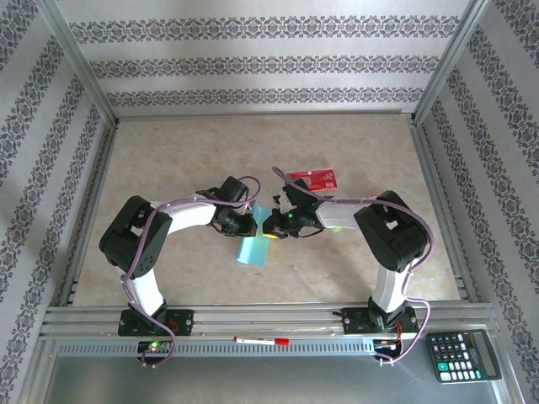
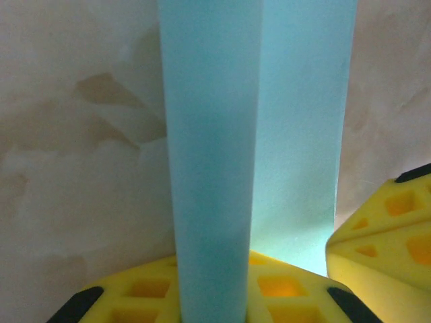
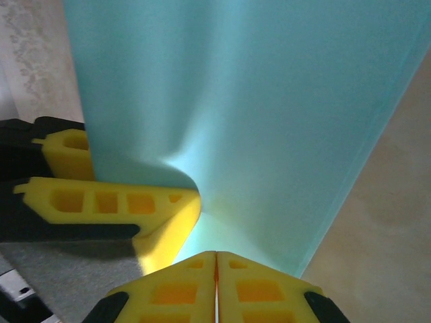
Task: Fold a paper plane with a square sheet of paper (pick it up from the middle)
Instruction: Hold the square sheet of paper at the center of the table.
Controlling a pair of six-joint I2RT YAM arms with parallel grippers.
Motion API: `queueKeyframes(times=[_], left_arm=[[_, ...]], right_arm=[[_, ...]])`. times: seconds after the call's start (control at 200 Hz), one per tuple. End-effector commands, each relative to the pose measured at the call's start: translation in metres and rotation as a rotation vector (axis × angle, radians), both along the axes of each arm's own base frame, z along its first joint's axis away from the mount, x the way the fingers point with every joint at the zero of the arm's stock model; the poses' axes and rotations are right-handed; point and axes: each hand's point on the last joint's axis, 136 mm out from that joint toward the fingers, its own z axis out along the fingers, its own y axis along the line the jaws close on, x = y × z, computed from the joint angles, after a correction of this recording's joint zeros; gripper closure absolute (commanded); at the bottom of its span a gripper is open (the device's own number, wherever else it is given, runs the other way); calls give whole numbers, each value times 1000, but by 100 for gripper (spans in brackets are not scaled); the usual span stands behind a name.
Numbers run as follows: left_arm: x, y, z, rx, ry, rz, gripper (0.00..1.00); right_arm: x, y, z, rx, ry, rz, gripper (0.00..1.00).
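The square sheet of paper (image 1: 253,249), light blue and folded into a narrow rectangle, rests on the middle of the table. My left gripper (image 1: 249,222) is part open around it. In the left wrist view the folded paper (image 2: 209,155) rises from between my yellow fingers (image 2: 283,286). My right gripper (image 1: 271,224) faces the left one, tip to tip. In the right wrist view its jaws are pressed together (image 3: 216,259) at the lower edge of the paper (image 3: 269,114), beside the left gripper's fingers (image 3: 114,202). The paper puckers there.
A red packet (image 1: 312,178) lies on the table just behind the right arm. A red pen (image 1: 261,341) rests on the front rail, and a calculator (image 1: 463,355) sits at the near right. Metal frame posts and patterned walls ring the table (image 1: 168,160).
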Motion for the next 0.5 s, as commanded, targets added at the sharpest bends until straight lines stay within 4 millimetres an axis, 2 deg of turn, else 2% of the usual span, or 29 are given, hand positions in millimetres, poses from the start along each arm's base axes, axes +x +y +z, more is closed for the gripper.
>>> queueKeyframes(times=[0.0,0.5], left_arm=[[-43,58,-57,281,156,15,80],[-42,56,-53,267,150,18,78]], right_arm=[[-4,0,-12,-25,16,0,92],[-12,-12,-39,-111,47,6,93]])
